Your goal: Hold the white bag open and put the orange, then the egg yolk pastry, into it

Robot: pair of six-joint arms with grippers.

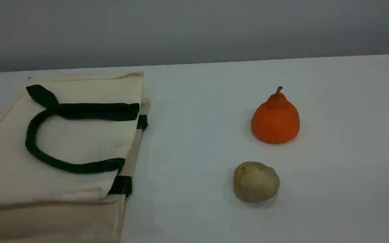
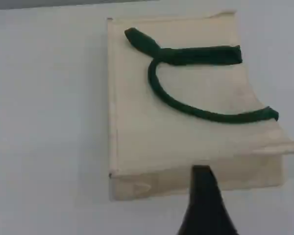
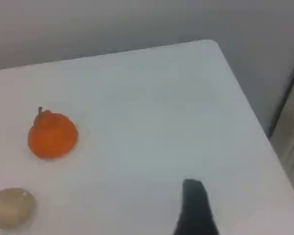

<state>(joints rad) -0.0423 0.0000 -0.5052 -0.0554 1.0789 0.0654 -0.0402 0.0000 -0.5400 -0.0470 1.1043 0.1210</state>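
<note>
The white bag [image 1: 79, 145] lies flat on the left side of the surface [image 1: 349, 152]. Its dark green handle [image 1: 29, 140] is flopped over on top of it. The bag's mouth is shut flat and faces right, toward the food. The left tool [image 2: 202, 176] is the nearer one to the bag. In the left wrist view the bag lies straight ahead of it, and the fingertip sits over the bag's near edge. This tool is wide and has nothing in it.

The orange [image 1: 275, 119] stands on the right side of the surface, stem up. The egg yolk pastry [image 1: 256, 182] sits near it, but the two do not touch. Both are well apart from the bag. The right tool [image 3: 192, 188] is the nearer one to them. In the right wrist view they lie off to its left, the orange farther ahead than the pastry. This tool is wide too, and holds nothing.

I think the bag's mouth has to be lifted first, so the left tool must go to the right edge, where the handle is sewn on.
</note>
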